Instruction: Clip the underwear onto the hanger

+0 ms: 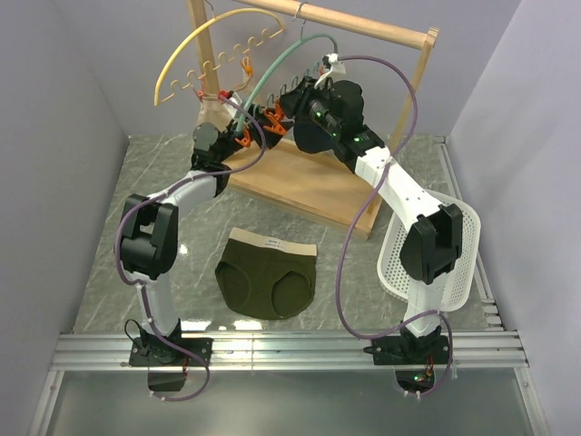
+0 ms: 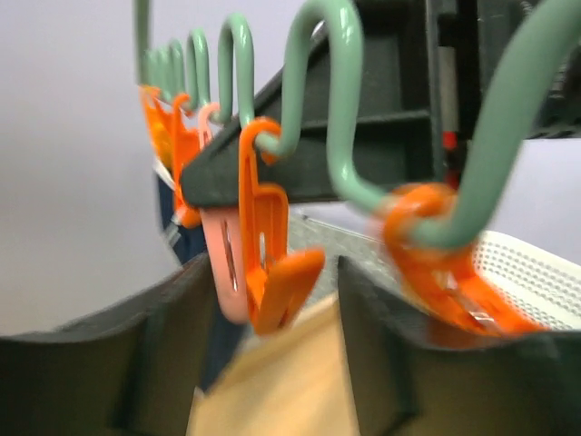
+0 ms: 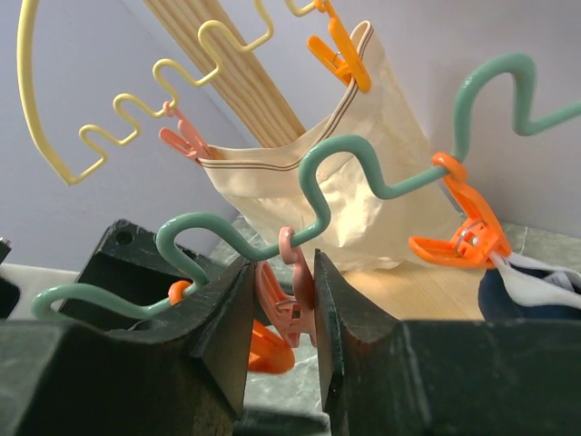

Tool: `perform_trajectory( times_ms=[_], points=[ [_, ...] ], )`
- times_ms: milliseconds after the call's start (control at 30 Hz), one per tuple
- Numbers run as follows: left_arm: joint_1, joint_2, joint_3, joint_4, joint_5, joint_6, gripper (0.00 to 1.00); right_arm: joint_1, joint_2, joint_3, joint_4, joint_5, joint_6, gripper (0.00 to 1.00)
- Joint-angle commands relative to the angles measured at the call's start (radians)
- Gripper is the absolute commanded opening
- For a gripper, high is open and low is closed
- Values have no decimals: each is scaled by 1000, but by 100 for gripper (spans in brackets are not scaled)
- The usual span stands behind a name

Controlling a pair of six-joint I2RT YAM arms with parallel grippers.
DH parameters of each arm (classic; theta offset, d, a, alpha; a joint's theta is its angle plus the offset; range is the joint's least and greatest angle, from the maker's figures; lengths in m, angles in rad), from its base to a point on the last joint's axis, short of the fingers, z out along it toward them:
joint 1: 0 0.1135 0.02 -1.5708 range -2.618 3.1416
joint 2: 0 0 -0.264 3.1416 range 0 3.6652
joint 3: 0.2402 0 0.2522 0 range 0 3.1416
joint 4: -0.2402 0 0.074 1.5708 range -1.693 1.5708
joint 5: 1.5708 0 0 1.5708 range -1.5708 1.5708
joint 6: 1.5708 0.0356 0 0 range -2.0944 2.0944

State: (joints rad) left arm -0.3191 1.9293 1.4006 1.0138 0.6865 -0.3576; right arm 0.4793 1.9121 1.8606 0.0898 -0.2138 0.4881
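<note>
The underwear (image 1: 268,277), olive-green with a tan waistband, lies flat on the table between the two arms; neither gripper touches it. The teal hanger (image 1: 272,77) hangs from the wooden rail, with orange clips along its wavy lower edge (image 3: 363,173). My right gripper (image 3: 283,291) is shut on a pink clip (image 3: 292,304) that hangs from the hanger; it is hidden in the top view (image 1: 289,102). My left gripper (image 2: 272,291) is open, its fingers (image 2: 172,309) either side of an orange clip (image 2: 272,272); in the top view it (image 1: 241,136) is under the hanger's left end.
A cream-yellow hanger (image 1: 195,45) holds a beige garment (image 3: 372,182) on the same rail (image 1: 363,23). A navy garment (image 3: 526,295) hangs at the right. The rack's wooden base (image 1: 300,182) lies behind the underwear. A white basket (image 1: 454,263) sits at the right.
</note>
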Motion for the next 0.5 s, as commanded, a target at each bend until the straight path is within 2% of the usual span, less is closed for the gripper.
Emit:
perform_trajectory(
  times_ms=[0, 233, 467],
  points=[
    [35, -102, -43, 12, 60, -61, 63, -13, -11, 3, -13, -22, -17, 0],
    [78, -251, -182, -33, 102, -20, 70, -34, -21, -15, 18, -97, 10, 0],
    [80, -219, -160, -23, 79, -33, 74, -48, -22, -29, 54, -176, 50, 1]
  ],
)
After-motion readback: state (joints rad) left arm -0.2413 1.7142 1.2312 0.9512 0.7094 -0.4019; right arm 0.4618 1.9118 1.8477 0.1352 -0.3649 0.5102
